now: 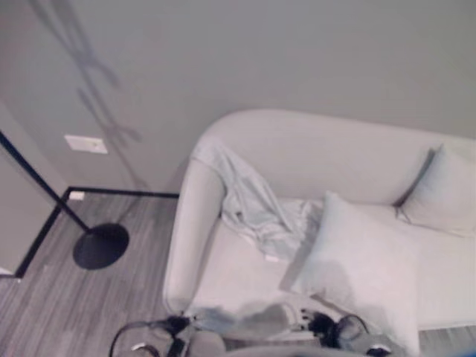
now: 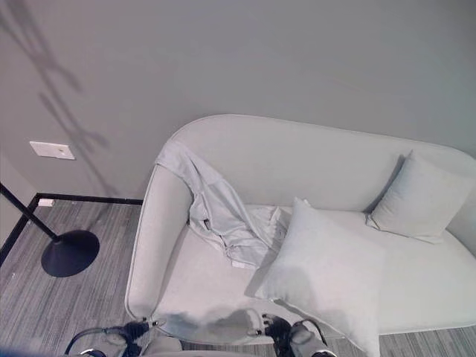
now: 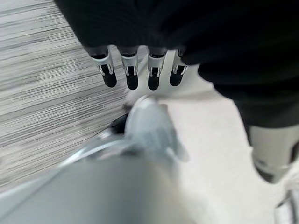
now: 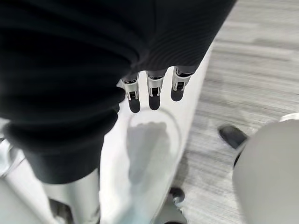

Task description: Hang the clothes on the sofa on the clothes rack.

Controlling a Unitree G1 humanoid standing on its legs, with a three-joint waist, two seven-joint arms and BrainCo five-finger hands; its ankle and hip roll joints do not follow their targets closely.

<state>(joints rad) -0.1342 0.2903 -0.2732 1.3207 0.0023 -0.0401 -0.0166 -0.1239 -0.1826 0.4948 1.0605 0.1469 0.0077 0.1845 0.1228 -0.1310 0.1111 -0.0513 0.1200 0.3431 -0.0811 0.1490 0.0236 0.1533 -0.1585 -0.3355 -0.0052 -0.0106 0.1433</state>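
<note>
Sofa (image 2: pixel 223 290): pale, curved back, stands against grey wall (image 2: pixel 297 52); seat mostly bare toward its front.
Garment (image 2: pixel 216 208): light grey-blue cloth, crumpled; upper part draped over sofa back near robot's-left armrest, rest trails down onto seat. Lower edge touches the big cushion. No hand on it.
Cushion, big (image 2: pixel 320 275): pale, square, tilted, lies mid-seat just beside garment, one corner toward sofa front.
Cushion, small (image 2: pixel 420 201): leans on backrest at robot's-right end, well apart from garment.
Rack (image 1: pixel 100 245): dark round base on floor w/ thin dark pole rising at a slant; stands left of sofa, near wall corner. Top not seen.
Floor (image 2: pixel 44 312): grey striped wood-look planks.
Wall plate (image 2: pixel 52 150): white, low on wall above dark skirting.
Left hand (image 3: pixel 140 77): seen in own wrist view; fingers straight, side by side, thumb apart; holds nothing; over sofa edge & floor.
Right hand (image 4: pixel 152 91): own wrist view; fingers straight, close together, holding nothing; above sofa's front edge, floor beside.
</note>
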